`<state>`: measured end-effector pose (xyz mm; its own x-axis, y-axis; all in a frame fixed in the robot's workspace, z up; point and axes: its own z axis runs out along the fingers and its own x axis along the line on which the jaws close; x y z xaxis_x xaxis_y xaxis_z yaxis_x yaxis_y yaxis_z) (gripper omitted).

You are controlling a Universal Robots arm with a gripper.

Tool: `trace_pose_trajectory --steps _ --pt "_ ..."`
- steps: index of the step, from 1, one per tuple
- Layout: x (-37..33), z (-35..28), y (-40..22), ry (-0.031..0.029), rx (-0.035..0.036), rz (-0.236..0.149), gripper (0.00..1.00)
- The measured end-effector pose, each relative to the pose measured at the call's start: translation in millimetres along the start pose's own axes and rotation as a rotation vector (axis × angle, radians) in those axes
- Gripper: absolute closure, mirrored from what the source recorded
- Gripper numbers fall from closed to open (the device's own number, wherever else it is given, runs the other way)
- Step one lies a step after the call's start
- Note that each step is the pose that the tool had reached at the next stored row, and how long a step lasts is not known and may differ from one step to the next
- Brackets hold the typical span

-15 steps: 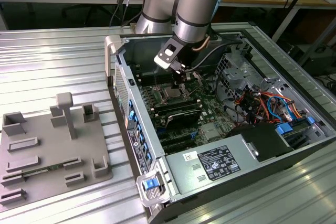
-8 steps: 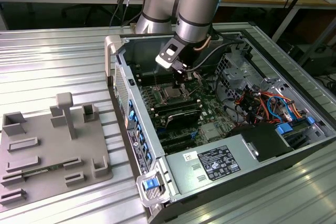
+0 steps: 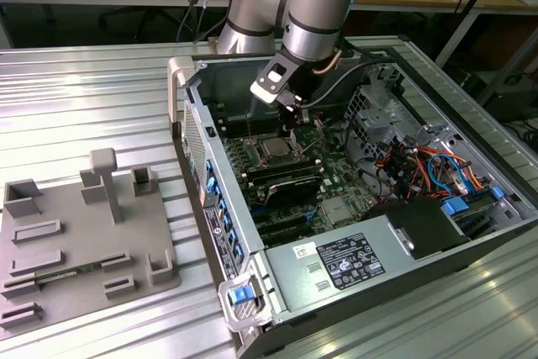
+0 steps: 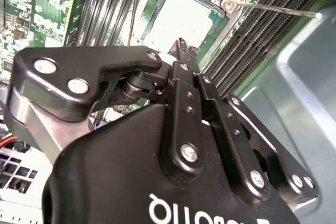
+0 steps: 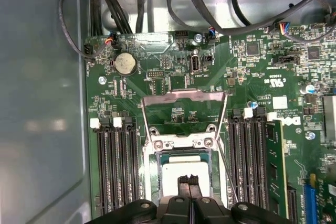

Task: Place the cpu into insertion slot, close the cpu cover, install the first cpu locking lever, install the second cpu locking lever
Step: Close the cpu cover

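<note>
The cpu (image 5: 181, 169) lies flat in the insertion slot (image 5: 153, 179), silver face up; it also shows in the second wrist view (image 4: 178, 17) and the exterior view (image 3: 276, 150). The cpu cover (image 5: 184, 96) is swung open, lying back past its hinge with the green board visible through its cut-out. My gripper (image 5: 188, 182) hovers just over the chip's near edge with its black fingertips pressed together and nothing between them; it appears too in the second wrist view (image 4: 184, 48) and the exterior view (image 3: 290, 124). A thin wire locking lever (image 4: 275, 9) sticks out free beside the socket.
Black memory slots (image 5: 115, 166) flank the socket on both sides. Black cables (image 5: 210, 3) hang over the board's far edge, and the grey case wall (image 5: 42, 103) stands close by. A grey fixture tray (image 3: 84, 241) lies outside the case on the exterior view's left.
</note>
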<state>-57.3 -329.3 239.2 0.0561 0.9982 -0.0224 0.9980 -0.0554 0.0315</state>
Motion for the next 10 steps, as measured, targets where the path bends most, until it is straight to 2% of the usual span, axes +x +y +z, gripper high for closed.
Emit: trace_pose_trajectory --steps 3,5,8,10 --pt "0.3 -0.5 5.4 0.0 0.0004 0.0 0.89" --pt "0.3 -0.5 6.0 -0.0001 0.0006 0.0 0.89" --pt "0.2 -5.7 6.2 0.0 0.0005 -0.001 0.89" --pt "0.0 -13.0 6.5 0.0 0.0004 -0.001 0.89"
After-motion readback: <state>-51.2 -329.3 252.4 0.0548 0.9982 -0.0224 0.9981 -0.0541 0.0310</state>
